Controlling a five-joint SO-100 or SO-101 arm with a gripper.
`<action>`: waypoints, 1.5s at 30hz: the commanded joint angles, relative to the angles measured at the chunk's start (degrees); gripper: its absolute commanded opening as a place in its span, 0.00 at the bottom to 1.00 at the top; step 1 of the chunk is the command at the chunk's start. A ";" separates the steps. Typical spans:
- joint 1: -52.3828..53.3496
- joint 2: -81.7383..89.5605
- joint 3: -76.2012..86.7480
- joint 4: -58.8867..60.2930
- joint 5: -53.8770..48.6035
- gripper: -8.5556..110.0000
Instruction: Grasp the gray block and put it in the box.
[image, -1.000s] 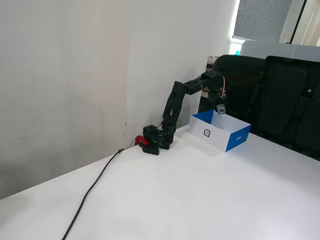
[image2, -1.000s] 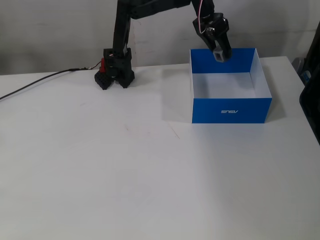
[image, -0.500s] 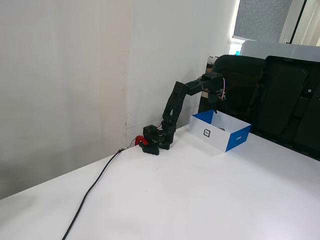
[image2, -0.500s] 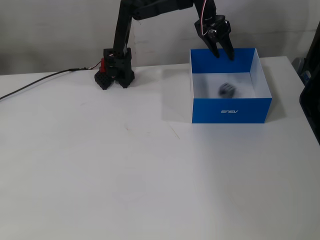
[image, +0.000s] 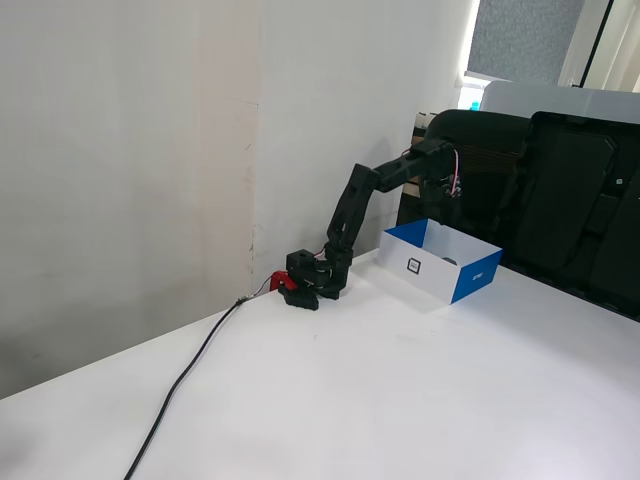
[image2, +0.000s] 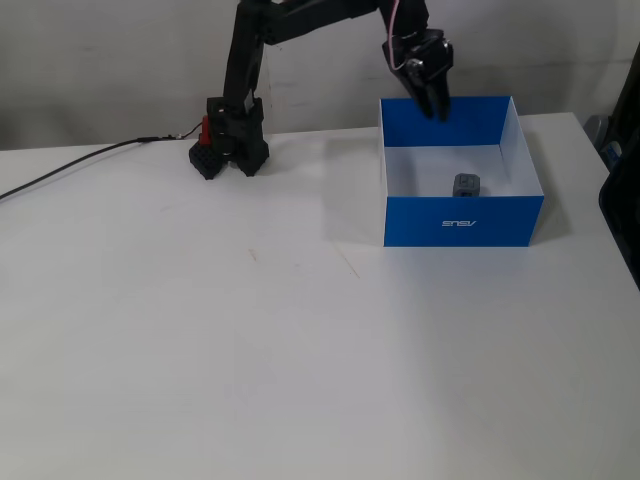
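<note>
The gray block (image2: 466, 184) lies on the white floor of the box (image2: 398, 216), near the front blue wall and apart from the side walls, so the placing looks done. The hand (image2: 436, 108) hangs above the box's rear wall, empty; its fingers look close together, though whether they are fully clenched cannot be told from either fixed view. The step in hand is judged to be the retreat. To do it well, the arm (image2: 245, 70) should rise clear of the rear wall before swinging back toward its base (image2: 228, 150), so nothing nudges the light box across the desk (image2: 300, 360). The cable (image: 185, 385) lies well apart
</note>
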 joint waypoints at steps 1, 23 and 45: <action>-5.54 4.22 -6.42 3.34 -1.93 0.13; -49.75 25.14 8.09 6.15 -17.05 0.11; -71.02 49.57 43.86 -17.05 -25.93 0.11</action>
